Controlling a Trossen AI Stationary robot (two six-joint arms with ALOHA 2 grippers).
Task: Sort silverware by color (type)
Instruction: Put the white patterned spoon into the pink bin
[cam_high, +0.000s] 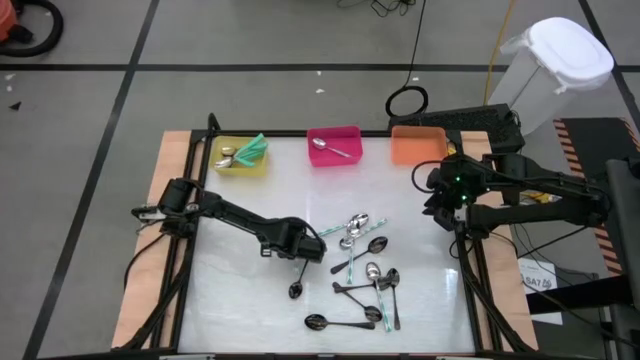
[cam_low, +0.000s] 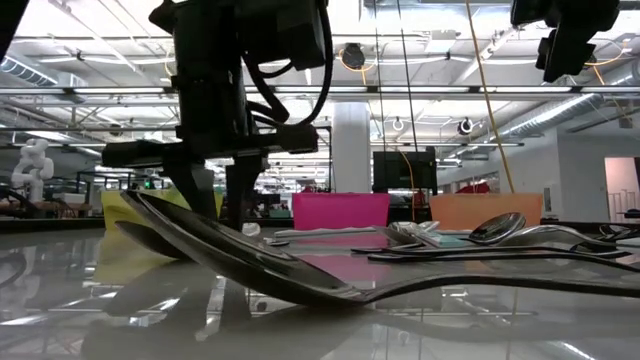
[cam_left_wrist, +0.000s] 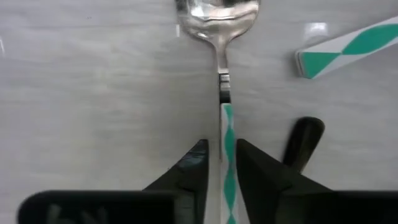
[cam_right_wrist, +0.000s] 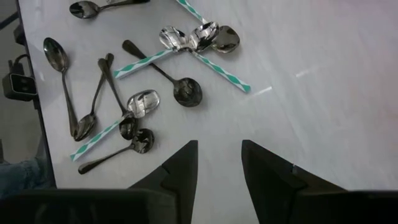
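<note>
Bare table (cam_high: 230, 320) left of spoon pile (cam_high: 365, 280); lone dark spoon (cam_high: 297, 288) there. Pile crowded. Open strip between pile and pink bin (cam_high: 334, 145).

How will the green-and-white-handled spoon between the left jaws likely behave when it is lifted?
The spoon looks rigid, so it should lift without bending. The left gripper straddles the thin handle near the bowl, so the handle end may droop or pivot. The glossy handle could slip.

Setting: my bench stands in a robotics lab or industrial hall.
Evidence: exposed ceiling ducts (cam_low: 480, 100), taped floor lines (cam_high: 130, 70), a white humanoid robot (cam_low: 32, 165) behind.
</note>
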